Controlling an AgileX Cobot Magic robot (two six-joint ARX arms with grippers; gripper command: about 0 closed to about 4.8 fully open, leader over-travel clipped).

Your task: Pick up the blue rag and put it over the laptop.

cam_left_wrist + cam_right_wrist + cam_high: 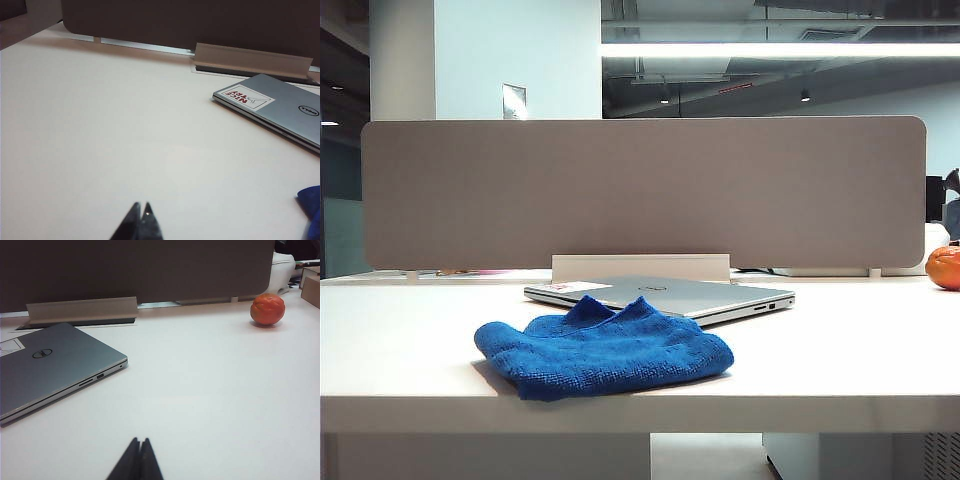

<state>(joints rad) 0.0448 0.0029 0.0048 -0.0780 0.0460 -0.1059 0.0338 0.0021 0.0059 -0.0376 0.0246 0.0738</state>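
On the white table (410, 350), near its front edge, the blue rag (603, 352) lay bunched and folded, with two soft peaks rising at its far side. Just behind it sat the laptop (665, 295), closed and flat, silver-grey, with a round logo on its lid and a white-and-red sticker (247, 96) near one corner; ports showed along its side edge (92, 381). From the exterior view the rag's far peaks overlapped the laptop's front edge, though whether the cloth touched it could not be told. A grey divider panel (640, 190) stood upright across the back of the table, and a pale raised strip (640, 267) ran along its foot behind the laptop. An orange round fruit (267, 309) rested well off to the right, near the panel's end. The left gripper (140, 212) hung low over bare table, its jaws pressed together and holding nothing; a corner of the rag showed at the edge of its wrist view. The right gripper (139, 447) likewise hovered over bare table beside the laptop, jaws pressed together, empty.
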